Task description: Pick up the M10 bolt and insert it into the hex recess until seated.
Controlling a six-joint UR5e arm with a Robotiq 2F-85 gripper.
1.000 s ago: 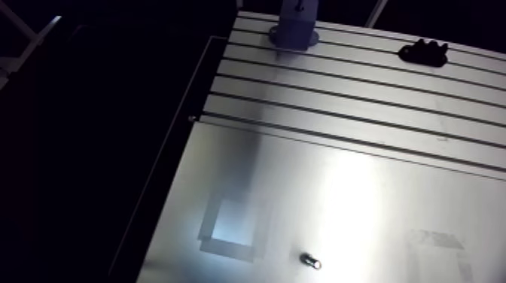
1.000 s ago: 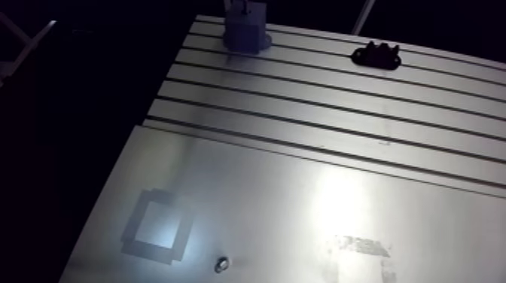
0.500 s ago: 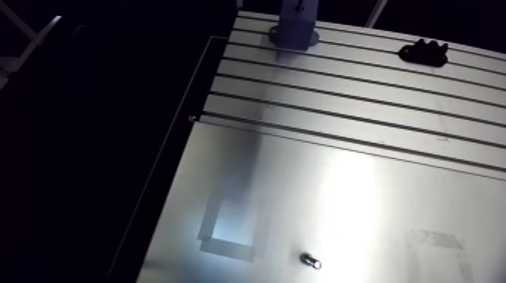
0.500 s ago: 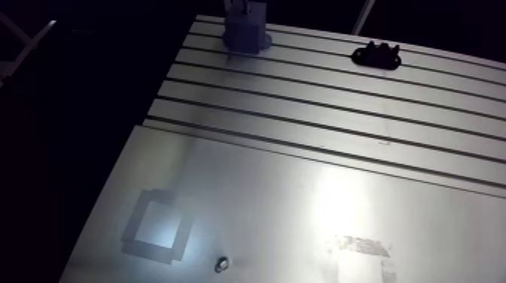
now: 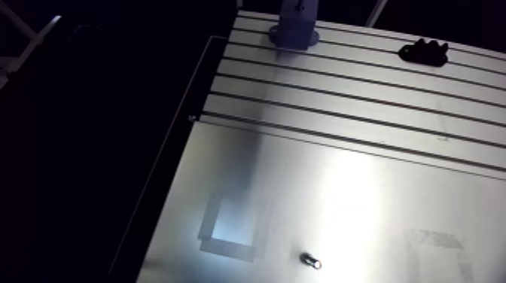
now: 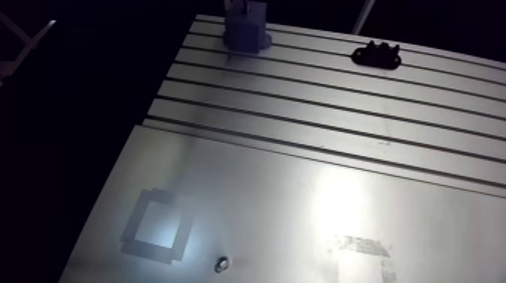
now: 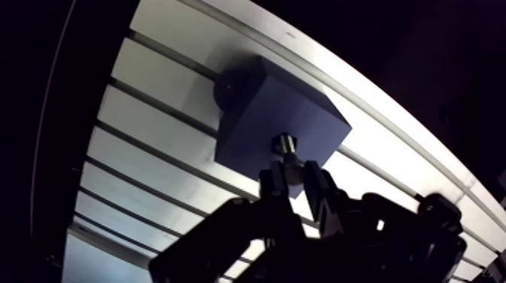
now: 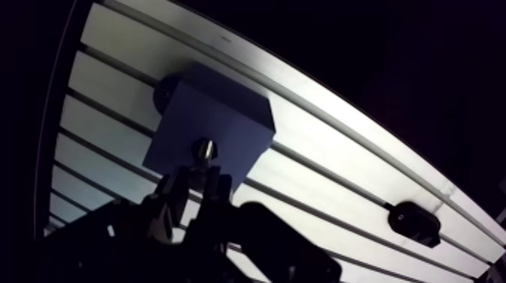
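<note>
Steel-grey and catching the light, the M10 bolt (image 7: pixel 284 144) sits clamped between the jaws, with only its far end showing past their tips. That end points at the top face of the dark blue block (image 7: pixel 252 113) directly ahead of the jaws. I judge this grip is meant to keep the bolt's axis in line with the recess, so it can be pushed home without tipping. The hex recess itself is hidden behind the bolt, and I cannot tell whether the bolt's end touches the block. I take the insertion to be at its start, not seated.

The block stands on the slotted aluminium table (image 5: pixel 361 105), close to the edge ahead of the jaws — probably fixed there so it will not slide under the push. Well off to one side of the jaws, a small black fitting (image 8: pixel 413 220) lies on the same slotted strip. Far behind the jaws, on the smooth plate (image 6: pixel 301 188), there is a taped square outline (image 6: pixel 134 222). Near it a small shiny part (image 6: pixel 220 263) lies loose — what it is I cannot tell. Beyond the table's edge everything is dark.
</note>
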